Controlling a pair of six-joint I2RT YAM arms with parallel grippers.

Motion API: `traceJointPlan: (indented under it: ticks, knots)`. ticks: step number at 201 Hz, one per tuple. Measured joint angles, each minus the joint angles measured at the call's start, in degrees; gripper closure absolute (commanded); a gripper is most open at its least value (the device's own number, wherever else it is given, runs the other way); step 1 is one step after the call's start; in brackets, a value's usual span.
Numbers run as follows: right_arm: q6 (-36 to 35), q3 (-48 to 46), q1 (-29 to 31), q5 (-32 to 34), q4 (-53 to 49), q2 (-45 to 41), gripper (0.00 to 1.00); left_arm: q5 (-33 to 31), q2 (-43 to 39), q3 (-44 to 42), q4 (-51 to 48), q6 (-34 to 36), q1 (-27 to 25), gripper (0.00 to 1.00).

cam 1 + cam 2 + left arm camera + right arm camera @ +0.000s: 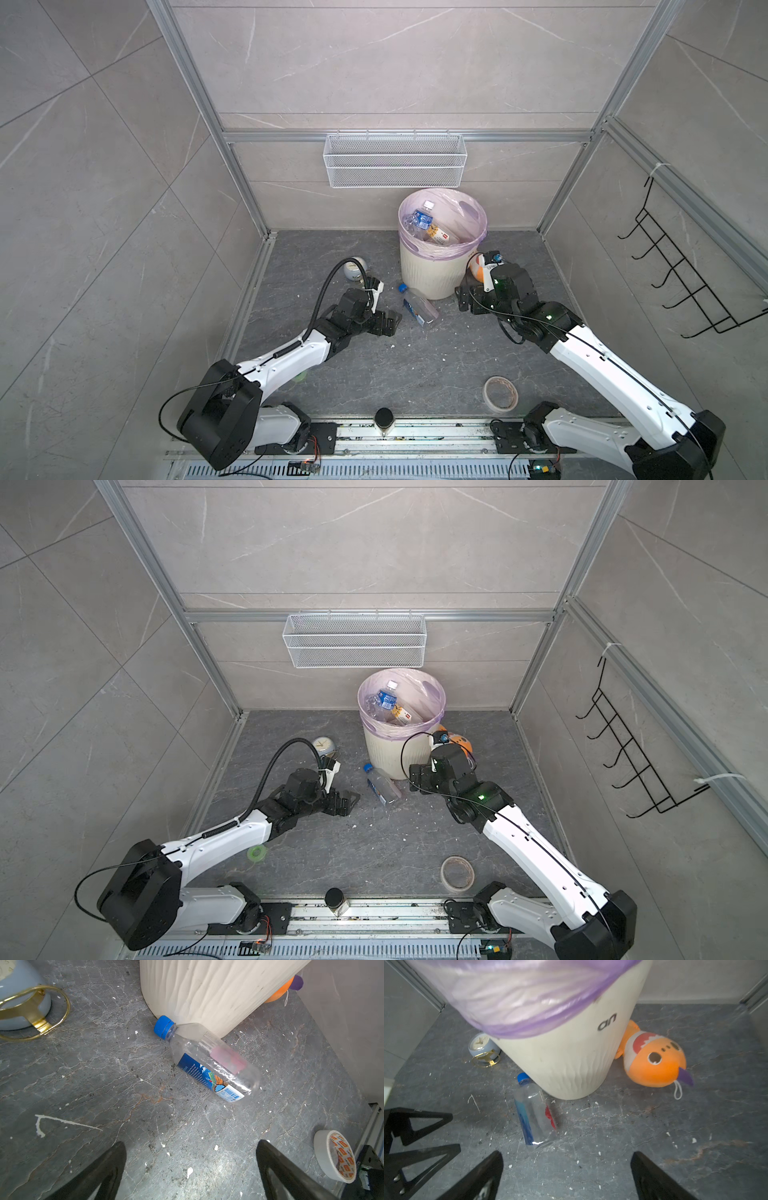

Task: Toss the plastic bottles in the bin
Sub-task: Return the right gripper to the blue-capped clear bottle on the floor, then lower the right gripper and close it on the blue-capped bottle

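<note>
- left wrist view: the left gripper has its two black fingers spread wide. there is nothing between them, only the grey floor.
- one plastic bottle lies ahead of those fingers, between them and the bin. its far end is right at the foot of the bin.
- right wrist view: the right gripper is wide open too and holds nothing. the same bottle lies ahead of its fingers, closer to one finger than to the other.
- in both top views more plastic bottles sit inside the bin. i see only this one on the floor, so i think the job is nearly done.
- the step now, i think, is reaching for this bottle. no gripper touches it yet.
- the bottle is flat on its side. its long way runs on a slant, away from the left fingers. the blue cap is on the far end and points at the foot of the bin. the flat bottom is the end nearest both pairs of fingers.
- next, i think, one gripper must go lower and turn so one finger sits on each side of the bottle, across its long way. then it should squeeze softly, because the thin bottle may roll or slip. then it should lift above the pink bag and let go.
</note>
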Motion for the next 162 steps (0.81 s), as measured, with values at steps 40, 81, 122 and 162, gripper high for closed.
traceJointPlan:
  ticks: [40,81,122,162]
  knots:
    - [-0.44,-2.1,1.77,-2.91,2.97,4.9,0.08,-0.07,3.02,0.87,-0.57,2.78,0.0,0.0]
    - [-0.87,-2.14,4.79,-3.06,5.31,10.99,0.09,-0.04,2.97,0.68,-0.81,4.44,0.0,0.0]
    - [-1.53,-2.1,7.61,-2.23,6.67,17.07,0.09,-0.07,1.99,-2.23,-0.72,5.92,0.0,0.0]
    - [-2.25,0.07,9.51,-1.4,7.52,22.8,0.09,-0.07,1.84,-4.63,-0.02,7.34,0.0,0.0]
